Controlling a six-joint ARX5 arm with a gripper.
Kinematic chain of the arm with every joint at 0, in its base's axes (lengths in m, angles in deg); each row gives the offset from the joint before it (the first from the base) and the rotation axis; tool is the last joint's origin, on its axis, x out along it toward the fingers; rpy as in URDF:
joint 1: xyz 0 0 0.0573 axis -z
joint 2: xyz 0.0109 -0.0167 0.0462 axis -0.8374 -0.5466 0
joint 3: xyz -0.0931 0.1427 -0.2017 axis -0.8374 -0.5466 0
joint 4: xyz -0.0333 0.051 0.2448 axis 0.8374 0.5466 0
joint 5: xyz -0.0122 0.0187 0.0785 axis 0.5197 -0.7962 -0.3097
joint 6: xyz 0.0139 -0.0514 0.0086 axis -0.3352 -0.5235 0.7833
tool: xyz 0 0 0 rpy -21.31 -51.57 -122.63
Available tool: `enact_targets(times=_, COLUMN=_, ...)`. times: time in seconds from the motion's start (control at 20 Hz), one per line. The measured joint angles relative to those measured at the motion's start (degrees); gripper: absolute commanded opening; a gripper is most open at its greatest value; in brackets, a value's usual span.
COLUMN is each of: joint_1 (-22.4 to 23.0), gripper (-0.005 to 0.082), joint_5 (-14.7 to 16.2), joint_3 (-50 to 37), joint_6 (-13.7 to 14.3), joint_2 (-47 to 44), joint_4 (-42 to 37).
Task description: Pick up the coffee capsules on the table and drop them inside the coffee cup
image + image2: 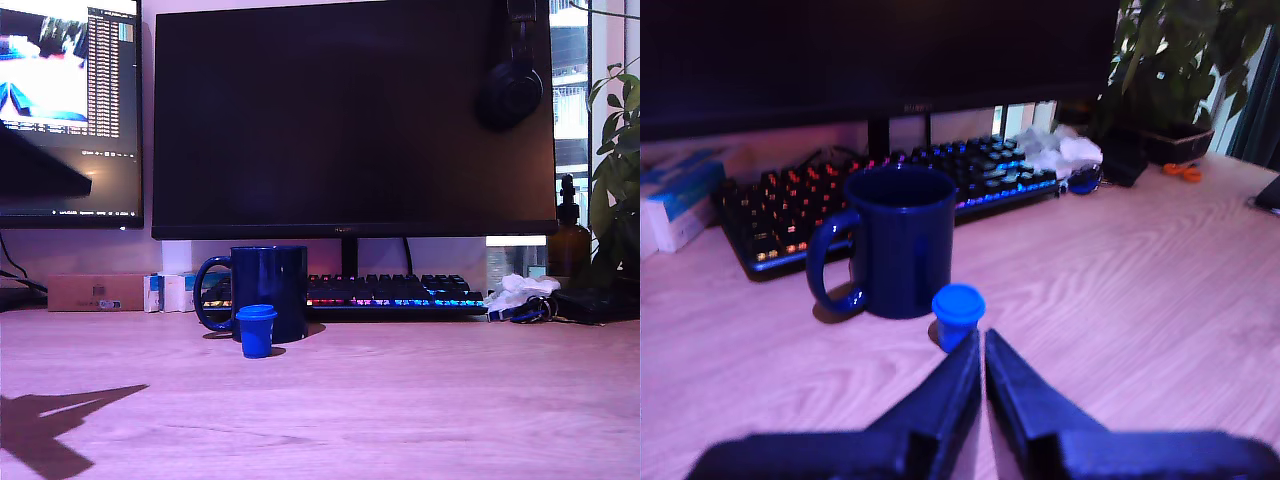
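Wooden desk [420,400], dark monitor [350,115] behind. We saw the blue capsule [958,314] upright, just in front of the navy mug [898,240]. Gripper [983,345] empty, fingers nearly together, well short of the capsule.

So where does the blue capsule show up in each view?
Exterior view: the blue capsule stands on the desk just in front of the navy mug.
Wrist view: the blue capsule sits beyond the gripper tips, beside the mug.
Shared landmark: the lit keyboard behind.
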State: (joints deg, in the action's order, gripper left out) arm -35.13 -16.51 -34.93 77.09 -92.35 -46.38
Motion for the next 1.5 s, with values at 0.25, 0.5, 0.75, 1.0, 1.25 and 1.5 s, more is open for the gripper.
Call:
enact_targets(times=0.25, joint_1=0.00, gripper=-0.0019, joint_5=-0.07, joint_3=-0.61, joint_6=0.87, joint_2=-2.05, joint_4=-0.22)
enact_targets(times=0.5, joint_1=0.00, gripper=0.0021, joint_5=0.09, joint_3=-0.61, joint_6=0.87, joint_2=-5.73, joint_4=-0.22)
enact_targets(times=0.75, joint_1=0.00, gripper=0.0481, joint_5=1.01, joint_3=-0.70, joint_6=1.95, joint_2=-10.97, joint_4=-4.87)
enact_targets(times=1.0, joint_1=0.00, gripper=0.0487, joint_5=0.98, joint_3=-0.85, joint_6=3.98, joint_2=-18.91, joint_4=-12.68)
enact_targets(times=1.25, joint_1=0.00, gripper=0.0510, joint_5=1.03, joint_3=-0.92, joint_6=7.37, joint_2=-26.97, joint_4=-19.87)
enact_targets(times=1.5, joint_1=0.00, gripper=0.0510, joint_5=1.05, joint_3=-1.01, joint_6=7.61, joint_2=-34.69, joint_4=-27.54)
